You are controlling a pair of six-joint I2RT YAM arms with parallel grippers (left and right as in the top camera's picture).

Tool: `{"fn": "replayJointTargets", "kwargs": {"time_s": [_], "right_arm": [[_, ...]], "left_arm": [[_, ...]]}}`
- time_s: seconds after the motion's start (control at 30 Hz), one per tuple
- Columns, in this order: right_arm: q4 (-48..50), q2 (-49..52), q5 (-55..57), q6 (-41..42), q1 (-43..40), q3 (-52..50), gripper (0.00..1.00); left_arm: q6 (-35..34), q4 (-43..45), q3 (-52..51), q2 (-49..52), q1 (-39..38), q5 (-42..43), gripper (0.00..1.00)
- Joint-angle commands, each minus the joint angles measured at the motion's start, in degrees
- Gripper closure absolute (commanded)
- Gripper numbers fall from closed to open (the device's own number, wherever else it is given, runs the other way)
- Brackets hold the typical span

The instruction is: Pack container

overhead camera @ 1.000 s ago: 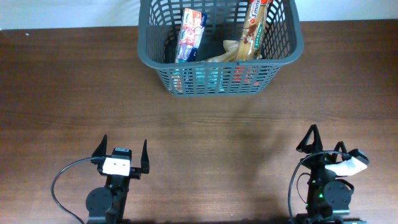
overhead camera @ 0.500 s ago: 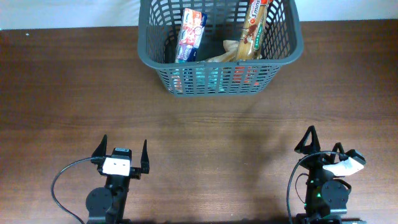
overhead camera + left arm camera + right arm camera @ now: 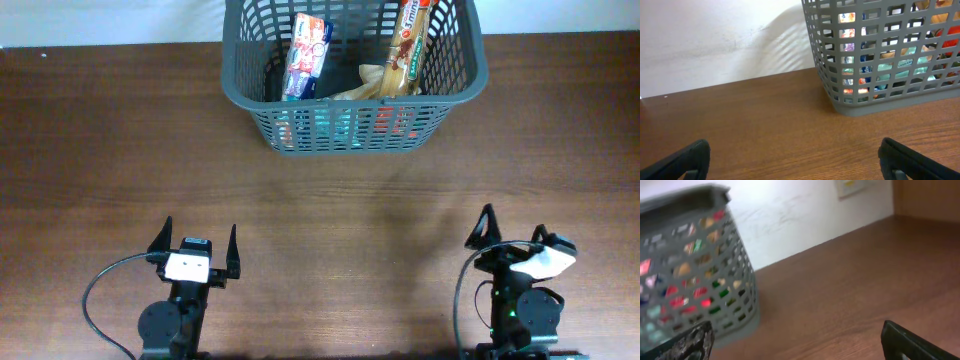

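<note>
One basket (image 3: 350,104), dark grey plastic with slotted sides and a thick rim, stood at 12 o'clock on the surface (image 3: 120,150), its far edge cut off by the overhead view.

Three items lay inside it:
- a blue, white and red packet (image 3: 308,55), leaning toward 11 o'clock of the basket;
- a long brown and orange packet (image 3: 405,45) toward 1 o'clock, propped against the far side;
- a pale beige item (image 3: 365,82) between the two, at the near wall; its kind could not be told.

More coloured packaging showed through the slots of the near wall, too broken up to name.

Two end effectors rested well apart from the basket:
- left end effector (image 3: 200,229), at 7 o'clock of the surface, fingers spread wide and grasping nothing; a black cable (image 3: 95,290) looped at its 9 o'clock side. In its wrist view both fingertips (image 3: 685,160) flanked bare wood, with the basket (image 3: 880,55) at 1 o'clock.
- right end effector (image 3: 514,222), at 5 o'clock, fingers likewise released and holding nothing. Its wrist view was blurred; the basket (image 3: 690,270) showed at 9 o'clock, above one fingertip (image 3: 690,342).

One brown wood-grain surface carried everything, with a white wall (image 3: 715,40) behind.
</note>
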Motion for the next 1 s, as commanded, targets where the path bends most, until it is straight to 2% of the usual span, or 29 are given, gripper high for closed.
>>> {"fn": "replayJointTargets", "kwargs": {"time_s": [0.0, 0.43, 0.8, 0.97], "right_arm": [[-0.04, -0.72, -3.80, -10.14, 0.63, -0.72, 0.01], [-0.46, -0.72, -5.11, -22.71, 0.63, -0.72, 0.01], [-0.66, -0.72, -6.49, -22.88, 5.07, -0.72, 0.01], [-0.90, -0.72, -10.60, -28.76, 5.01, -0.72, 0.01]], "left_arm": [[0.94, -0.02, -0.50, -0.48, 0.39, -0.44, 0.01], [0.94, -0.02, -0.50, -0.48, 0.39, -0.42, 0.01], [0.94, -0.02, -0.50, -0.48, 0.39, -0.42, 0.01], [0.94, -0.02, -0.50, -0.48, 0.39, -0.42, 0.01]]}}
